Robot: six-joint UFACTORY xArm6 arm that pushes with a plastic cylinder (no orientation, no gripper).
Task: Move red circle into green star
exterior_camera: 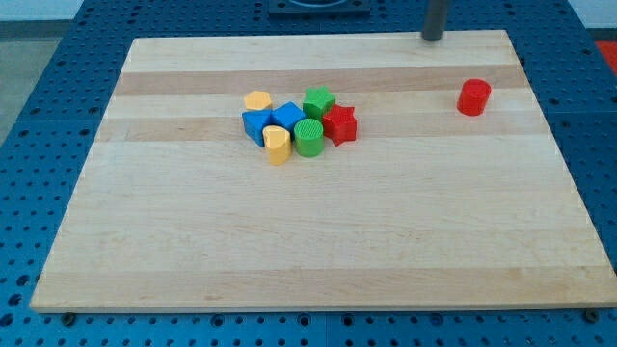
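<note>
Rod and nothing more ends this arm: no pincer is on it, so nothing opens, closes or holds. My tip (432, 39) stands at the top edge of the wooden desk (318, 241), toward the view's right, touching no block. The red circle (473, 97) sits alone, near the tip, below it and a little to the view's right. The green star (319, 101) lies well apart from the tip, toward the view's left and lower, in a tight cluster with a red star (339, 125), a green cylinder (308, 139), two blue blocks (271, 120) and two yellow blocks (278, 145).
</note>
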